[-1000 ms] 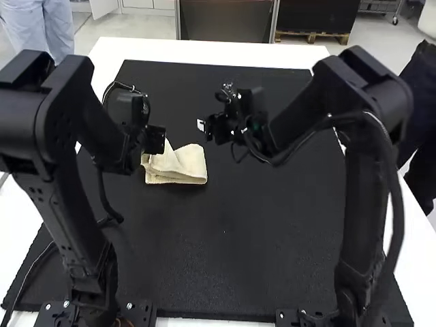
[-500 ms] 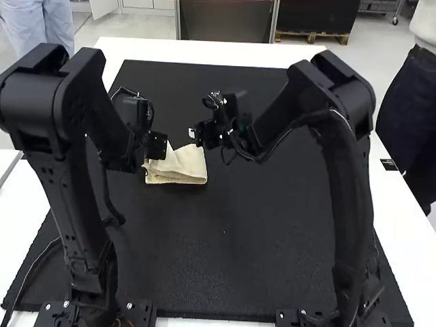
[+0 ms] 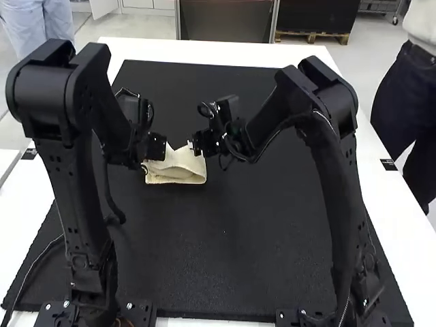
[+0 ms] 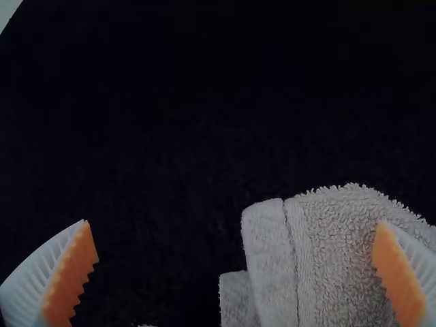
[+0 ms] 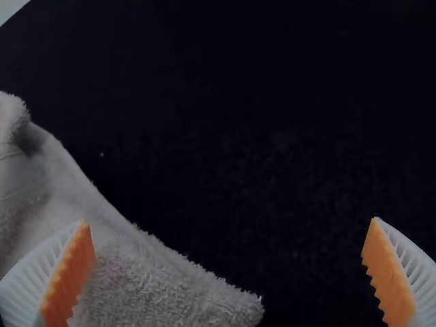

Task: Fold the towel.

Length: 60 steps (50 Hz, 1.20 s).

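The folded, cream terry-cloth towel [image 3: 178, 174] lies on the black rectangular mat [image 3: 231, 252], the white-ribbed, orange-padded fingers of the left gripper [image 3: 157, 147] and right gripper [image 3: 195, 145] standing apart over its far side.

White table [image 3: 204, 51], most of the high view, black mat [image 3: 238, 238] on top; pale floor [image 3: 150, 26], upper left; white cabinets [image 3: 141, 3], top left; dark panel [image 3: 225, 20], top centre; wooden pallet [image 3: 320, 37], upper right.
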Each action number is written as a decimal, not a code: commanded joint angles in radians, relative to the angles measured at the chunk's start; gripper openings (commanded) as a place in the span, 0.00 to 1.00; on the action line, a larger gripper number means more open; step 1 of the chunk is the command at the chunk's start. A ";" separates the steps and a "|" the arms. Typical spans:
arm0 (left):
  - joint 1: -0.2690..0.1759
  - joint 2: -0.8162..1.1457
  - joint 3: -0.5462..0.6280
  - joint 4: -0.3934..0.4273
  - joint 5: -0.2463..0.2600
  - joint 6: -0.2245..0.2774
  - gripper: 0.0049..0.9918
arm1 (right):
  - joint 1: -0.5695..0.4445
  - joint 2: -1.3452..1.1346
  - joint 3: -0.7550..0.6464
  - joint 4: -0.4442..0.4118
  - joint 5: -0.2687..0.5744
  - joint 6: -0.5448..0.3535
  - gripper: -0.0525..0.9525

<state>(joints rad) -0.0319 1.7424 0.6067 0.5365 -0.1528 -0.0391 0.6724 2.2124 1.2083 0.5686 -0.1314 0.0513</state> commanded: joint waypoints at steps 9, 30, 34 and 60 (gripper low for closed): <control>0.004 -0.018 0.048 -0.021 0.010 -0.007 0.95 | 0.001 -0.048 -0.007 0.001 -0.011 0.002 0.94; -0.002 -0.034 0.073 -0.055 0.010 -0.010 0.95 | 0.007 -0.089 -0.030 0.010 -0.002 0.015 0.85; -0.002 -0.034 0.068 -0.055 0.010 -0.012 0.95 | 0.007 -0.086 -0.036 0.017 -0.001 0.013 0.90; 0.021 -0.024 0.038 -0.070 0.027 -0.008 0.95 | 0.003 -0.023 0.010 0.031 0.007 0.012 0.90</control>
<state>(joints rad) -0.0269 1.7416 0.6556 0.4641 -0.1371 -0.0395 0.6720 2.1811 1.1912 0.5926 -0.1307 0.0578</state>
